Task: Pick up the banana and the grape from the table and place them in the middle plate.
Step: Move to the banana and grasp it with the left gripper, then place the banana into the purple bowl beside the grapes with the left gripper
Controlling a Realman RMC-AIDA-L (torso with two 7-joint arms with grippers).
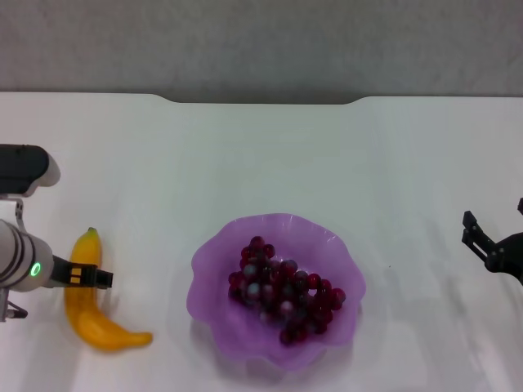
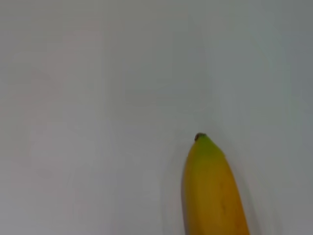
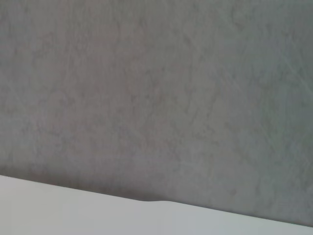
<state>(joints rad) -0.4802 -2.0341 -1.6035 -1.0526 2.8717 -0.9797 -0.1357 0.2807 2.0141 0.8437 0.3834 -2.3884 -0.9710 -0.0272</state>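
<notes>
Reaching in from the desk's left edge, the left end effector [image 1: 96, 277] sits over the middle of the smooth, curved orange-yellow banana [image 1: 96, 306], which lies on the plain white desk [image 1: 270, 155] well left of the translucent purple plate with the scalloped rim [image 1: 214, 255]. Whether its fingers are spread or already pinching the fruit cannot be told; the left wrist view shows only the banana's green-tipped end [image 2: 205, 147] against the bare desk. The bunch of glossy dark red-purple grapes [image 1: 282, 294] already rests inside the plate, so the banana pickup appears to be the step in hand. Next would be a firm grip across the banana's midsection, then a lift and carry rightward over the rim. The right end effector [image 1: 486, 241], fingers spread, hangs near the desk's right edge.
</notes>
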